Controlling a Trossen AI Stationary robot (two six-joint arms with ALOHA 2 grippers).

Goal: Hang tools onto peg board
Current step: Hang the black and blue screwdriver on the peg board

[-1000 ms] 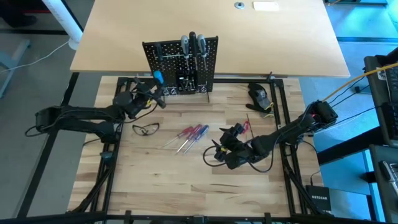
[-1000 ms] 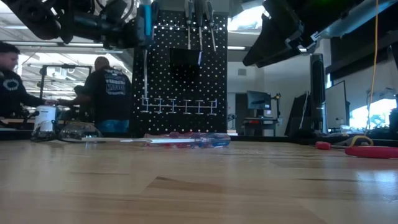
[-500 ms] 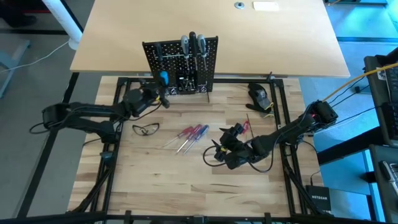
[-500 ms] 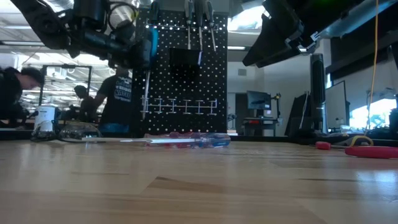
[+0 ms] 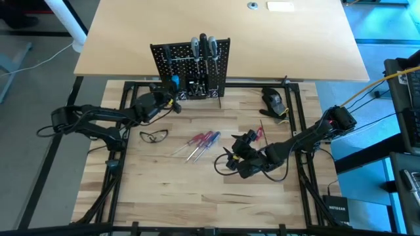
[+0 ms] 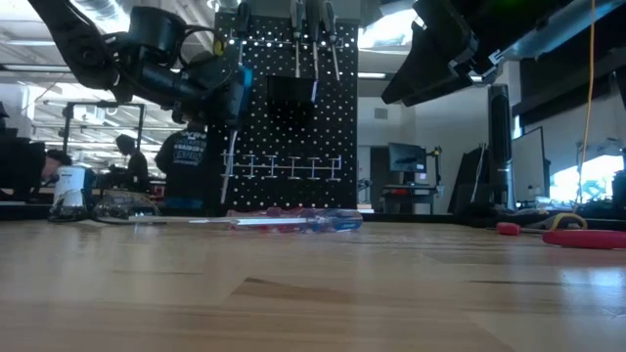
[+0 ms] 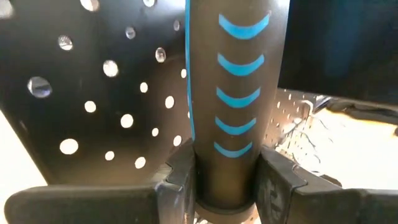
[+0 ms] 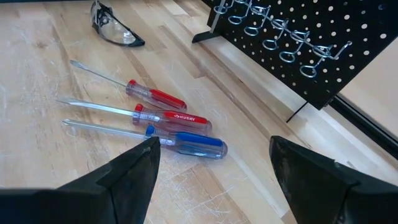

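I have the left gripper (image 5: 165, 98) clamped on a blue-and-black screwdriver (image 7: 233, 93), raised at the left edge of the peg board (image 5: 191, 69), which stands at the far side of the table (image 5: 197, 190). From the left wrist view the handle sits snug between both fingers (image 7: 177, 183), with the holes of the board close behind it. My worry is the shaft: in the low view it hangs down just left of the row of wire rings (image 6: 284, 168), and I cannot tell whether the tip lines up with any of them. If I lower it off-line, the tip could catch the wire or nudge the board on its thin feet. Four tools (image 5: 203, 47) already hang at the top.

The right gripper (image 5: 231, 159) waits wide open, near right, over three screwdrivers (image 8: 155, 121) lying on the table.
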